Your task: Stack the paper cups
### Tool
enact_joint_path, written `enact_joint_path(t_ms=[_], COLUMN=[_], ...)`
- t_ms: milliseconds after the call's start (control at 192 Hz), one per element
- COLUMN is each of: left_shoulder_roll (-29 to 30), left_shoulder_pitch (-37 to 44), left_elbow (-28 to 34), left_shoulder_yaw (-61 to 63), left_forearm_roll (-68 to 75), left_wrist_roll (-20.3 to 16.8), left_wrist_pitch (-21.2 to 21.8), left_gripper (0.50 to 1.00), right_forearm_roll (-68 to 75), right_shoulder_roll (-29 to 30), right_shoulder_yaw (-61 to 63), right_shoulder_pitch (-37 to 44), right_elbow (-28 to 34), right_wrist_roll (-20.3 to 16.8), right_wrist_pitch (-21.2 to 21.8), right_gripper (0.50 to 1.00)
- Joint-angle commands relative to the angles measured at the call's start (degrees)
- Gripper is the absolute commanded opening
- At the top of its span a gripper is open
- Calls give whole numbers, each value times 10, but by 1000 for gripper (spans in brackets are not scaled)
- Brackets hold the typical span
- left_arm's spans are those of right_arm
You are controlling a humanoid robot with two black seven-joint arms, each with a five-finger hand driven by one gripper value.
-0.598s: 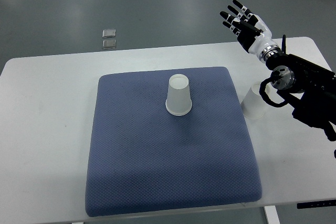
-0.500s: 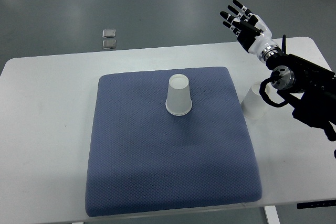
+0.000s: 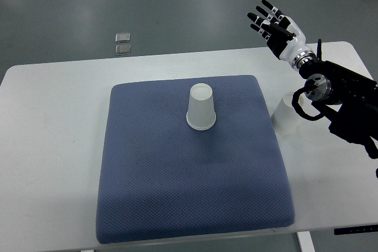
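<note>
2 cups: one (image 3: 201, 108) upside down on pad (image 3: 177, 193), one (image 3: 284, 116) right, off pad. Right hand (image 3: 273, 23) far right, fingers spread, empty.

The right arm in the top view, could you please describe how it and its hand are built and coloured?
The right hand has black fingers with white segments near the tips and a white palm shell. A silver metal ring forms the wrist, followed by a round silver joint. The right arm behind it is boxy and matte black, with a black cable looping under the joint. No left arm shows.
</note>
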Motion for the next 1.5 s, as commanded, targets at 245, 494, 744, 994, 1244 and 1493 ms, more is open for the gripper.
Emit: enact_joint_path(t_ms=[245, 494, 744, 994, 1244, 1493], left_shoulder_roll=[0, 0, 0, 0, 0, 0], left_shoulder_pitch=[0, 0, 0, 0, 0, 0], left_elbow=[3, 3, 3, 3, 3, 3], left_shoulder_yaw=[0, 0, 0, 0, 0, 0], left_forearm_roll=[1, 1, 1, 1, 1, 1], left_wrist_roll=[0, 0, 0, 0, 0, 0], left_wrist_pitch=[0, 0, 0, 0, 0, 0], left_gripper=[1000, 1000, 1000, 1000, 1000, 1000], right_forearm_roll=[-1, -1, -1, -2, -1, -4], right_shoulder_roll=[-3, -1, -2, -1, 0, -8], right_shoulder_yaw=[0, 0, 0, 0, 0, -2], right_shoulder_pitch=[0, 3, 9, 14, 14, 26], right_elbow=[0, 0, 0, 0, -1, 1], right_wrist_roll=[1, 1, 1, 1, 1, 0], right_wrist_pitch=[0, -2, -2, -5, -6, -4], right_gripper=[913, 913, 913, 913, 913, 913])
